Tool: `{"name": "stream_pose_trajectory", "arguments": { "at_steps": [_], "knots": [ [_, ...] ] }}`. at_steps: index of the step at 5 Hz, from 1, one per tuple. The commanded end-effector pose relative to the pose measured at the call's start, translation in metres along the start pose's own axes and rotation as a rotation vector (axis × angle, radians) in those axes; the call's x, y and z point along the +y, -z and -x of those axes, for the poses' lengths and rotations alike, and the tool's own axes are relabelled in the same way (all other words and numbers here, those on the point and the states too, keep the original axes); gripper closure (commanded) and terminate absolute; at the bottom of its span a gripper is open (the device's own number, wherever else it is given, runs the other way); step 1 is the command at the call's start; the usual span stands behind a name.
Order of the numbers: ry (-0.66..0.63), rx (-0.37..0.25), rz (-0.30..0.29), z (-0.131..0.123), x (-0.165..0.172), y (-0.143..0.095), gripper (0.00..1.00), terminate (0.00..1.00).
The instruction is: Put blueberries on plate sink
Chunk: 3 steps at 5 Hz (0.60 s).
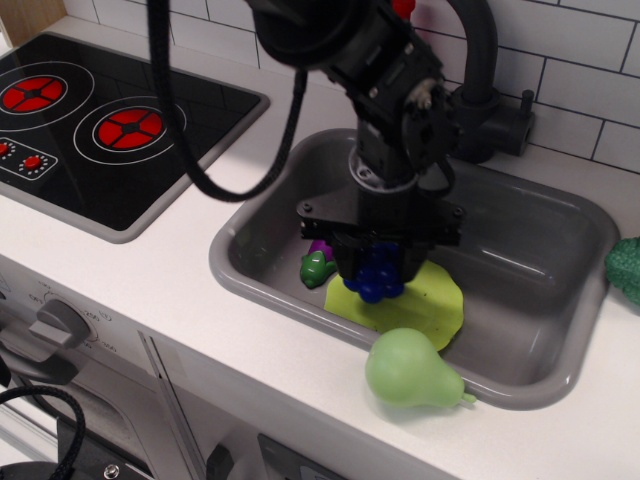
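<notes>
My gripper (380, 270) is shut on the blueberries (379, 276), a knobbly dark blue cluster held between the two black fingers. It hangs inside the grey sink (560, 375), low over the left part of the yellow-green plate (432, 302). I cannot tell whether the cluster touches the plate. The arm hides much of the plate's left side.
A purple eggplant with a green cap (316, 262) lies in the sink just left of the gripper, mostly hidden. A light green pear (408, 369) rests on the sink's front rim. A black tap (482, 95) stands behind the sink, a stove top (100, 130) to the left.
</notes>
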<state>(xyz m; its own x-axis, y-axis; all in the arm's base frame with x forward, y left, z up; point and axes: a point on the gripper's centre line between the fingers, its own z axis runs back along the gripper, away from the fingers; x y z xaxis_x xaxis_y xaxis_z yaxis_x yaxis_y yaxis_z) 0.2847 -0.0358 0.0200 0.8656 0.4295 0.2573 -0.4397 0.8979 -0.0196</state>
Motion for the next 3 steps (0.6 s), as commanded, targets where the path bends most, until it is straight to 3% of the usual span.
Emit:
{"name": "stream_pose_trajectory", "arguments": {
  "at_steps": [1,2,3],
  "knots": [
    [-0.009,-0.015,0.044,0.001,-0.015,0.003,1.00,0.00],
    [-0.013,0.015,0.009,0.001,-0.014,0.001,0.00,0.00],
    [-0.064,-0.007,0.045,-0.008,-0.014,-0.011,0.00,0.00]
  ]
}}
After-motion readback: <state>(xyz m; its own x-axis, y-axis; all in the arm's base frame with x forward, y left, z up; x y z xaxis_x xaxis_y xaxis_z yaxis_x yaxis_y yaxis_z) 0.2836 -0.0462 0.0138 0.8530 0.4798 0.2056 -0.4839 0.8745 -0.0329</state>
